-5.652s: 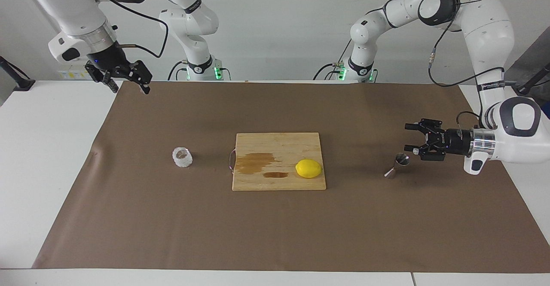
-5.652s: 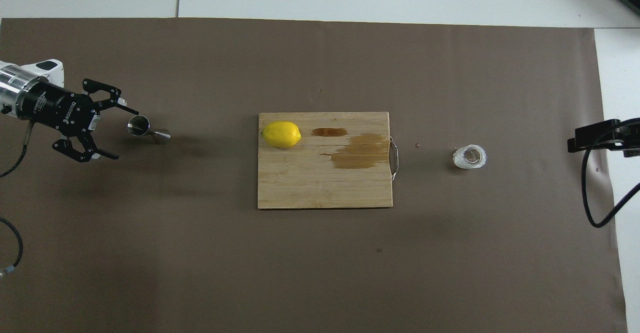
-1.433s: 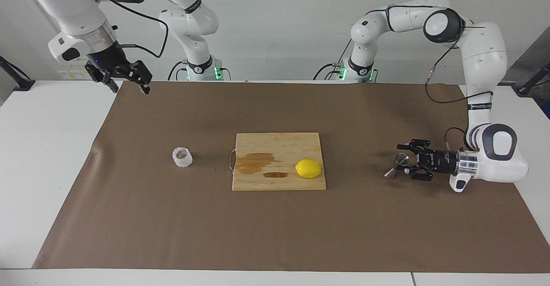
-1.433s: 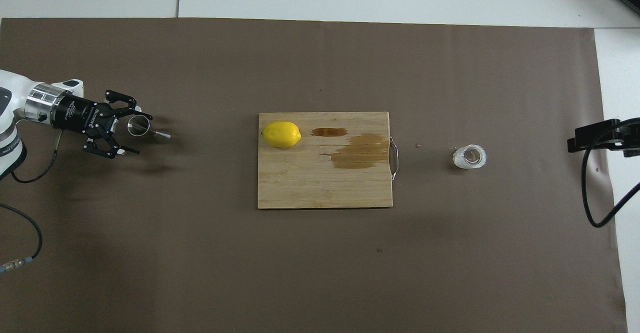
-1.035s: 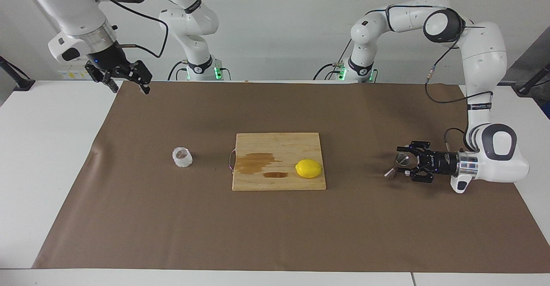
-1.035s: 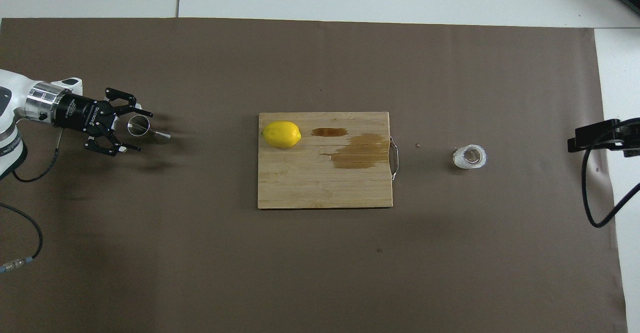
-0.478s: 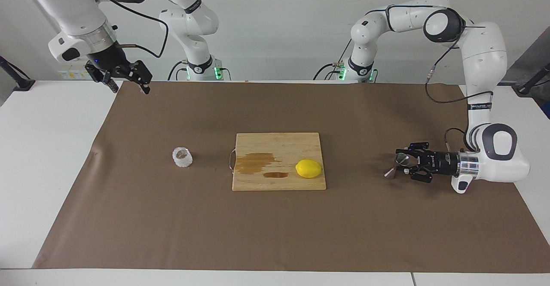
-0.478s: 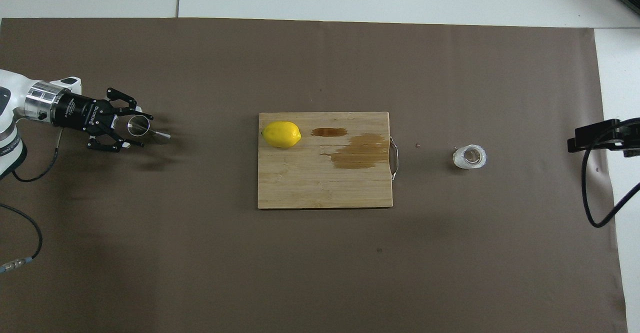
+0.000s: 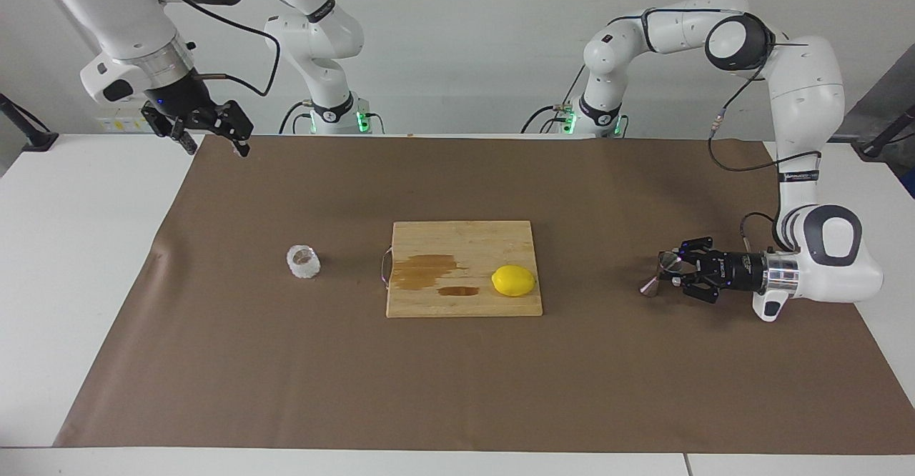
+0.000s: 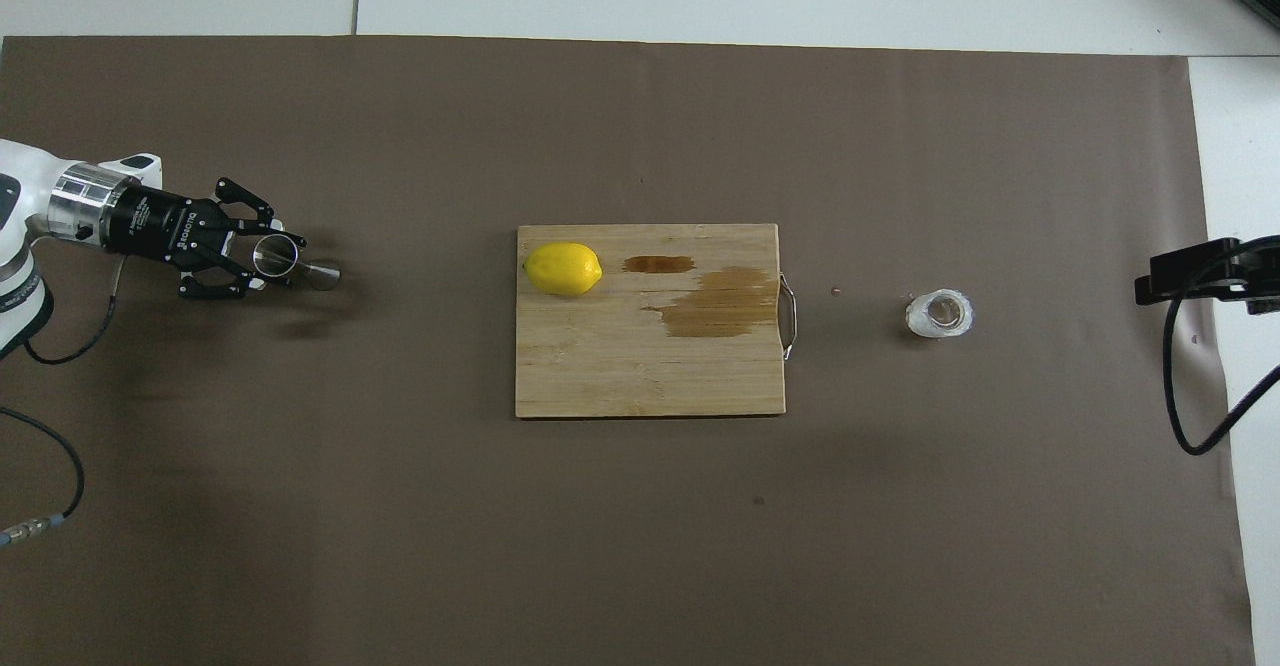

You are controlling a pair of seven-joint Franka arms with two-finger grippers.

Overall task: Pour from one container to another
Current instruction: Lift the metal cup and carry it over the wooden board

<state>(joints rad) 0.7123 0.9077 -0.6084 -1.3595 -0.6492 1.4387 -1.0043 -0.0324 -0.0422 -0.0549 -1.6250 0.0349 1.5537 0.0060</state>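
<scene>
At the right arm's end of the table we find the right gripper (image 9: pixel 218 149) hanging in the air over the middle of the brown paper mat's edge. Its jaws are spread wide and hold nothing. This arm waits, and we judge it is parked high so the work area is free.

Next comes the small, squat, clear faceted glass cup (image 9: pixel 303 261), which stands alone on the mat between that end and the rectangular wooden cutting board (image 9: pixel 465 236). Nothing touches it. We take it as the container to be poured from, so its turn has not yet come.

The board lies at the middle of the table, its metal handle toward the cup, with dark wet-looking stains on it and a yellow oval lemon (image 9: pixel 513 280) resting near its corner toward the left arm's end. Neither belongs to the pour.

Toward the left arm's end stands the small silver hourglass-shaped metal jigger (image 9: pixel 661 274), apparently upright on the mat, well apart from the cup. The left gripper (image 9: pixel 673 270) lies low and level, reaching in sideways, and its jaws look closed on the jigger's upper cone. A sideways hold of this kind would keep the mouth facing up and unobstructed. We judge the grasp is just being secured, before the two vessels are brought together.
</scene>
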